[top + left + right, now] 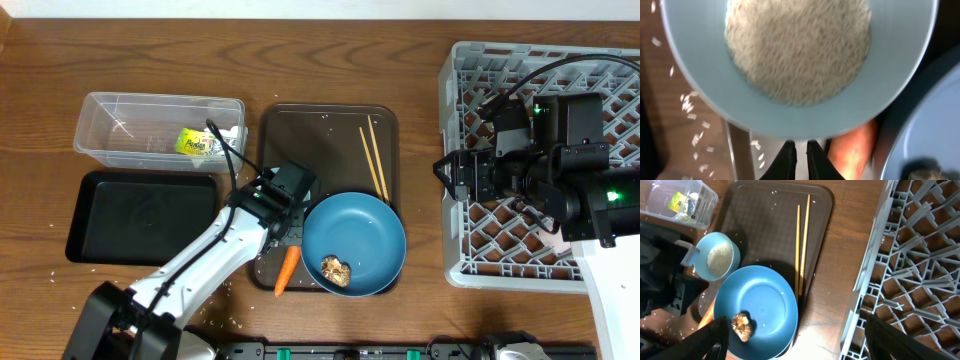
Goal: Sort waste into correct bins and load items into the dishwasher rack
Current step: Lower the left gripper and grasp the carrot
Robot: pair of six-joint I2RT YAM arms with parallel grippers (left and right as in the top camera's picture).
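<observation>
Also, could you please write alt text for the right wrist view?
A blue dish holding a brown food scrap overlaps a brown tray with two chopsticks; a light-blue cup of rice sits at frame left, the grey rack at right.

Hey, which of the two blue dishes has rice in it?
The small light-blue cup, the one filled with white rice. The large blue dish next to it holds only a brown lumpy food scrap.

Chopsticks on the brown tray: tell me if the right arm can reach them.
Probably yes: the chopsticks lie uncovered, the right gripper is open, and only the blue dish crowds one end.
</observation>
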